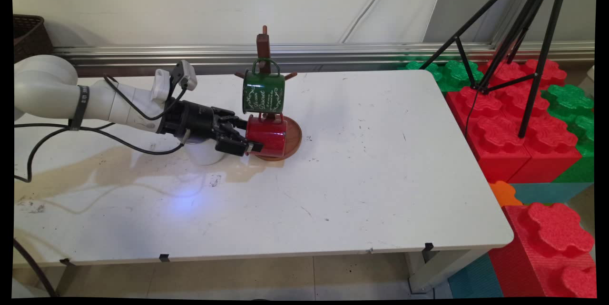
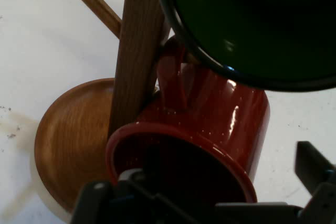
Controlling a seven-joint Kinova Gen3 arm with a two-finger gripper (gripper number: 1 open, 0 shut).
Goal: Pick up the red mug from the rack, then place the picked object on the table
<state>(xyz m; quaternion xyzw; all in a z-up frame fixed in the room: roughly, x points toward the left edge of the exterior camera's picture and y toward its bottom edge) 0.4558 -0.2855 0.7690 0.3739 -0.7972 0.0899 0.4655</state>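
White tabletop [image 1: 361, 186], scuffed and stained, runs across the room toward a pale wall with a metal rail along its foot. On the floor at the right sit big red and green foam blocks [image 1: 518, 119] with a black tripod [image 1: 518, 43] standing over them, and a dark woven basket [image 1: 29, 36] sits at the far left by the wall.

Near the middle of the table stands a wooden mug tree [image 1: 263, 45] on a round wooden base [image 1: 294, 138]. A green mug [image 1: 263, 92] hangs by its handle from an upper peg; it carries white script that I cannot read in full. Below it a red mug [image 1: 267, 134] lies on its side, over the base. The gripper [image 1: 251, 138] reaches in at a downward slant from the left, its fingers straddling the red mug's rim: one black finger lies along the outside wall, the other goes into the mouth. A white cup [image 1: 204, 153] stands on the table under the wrist, mostly hidden.

From the hand camera more shows: the red mug [image 2: 210, 124] has fine white speckles, its handle hooks round a low peg against the wooden post [image 2: 135, 51], and the green mug's dark inside [image 2: 252, 19] hangs right above it. One finger [image 2: 314, 169] stands clear on the outer side of the mug's wall.
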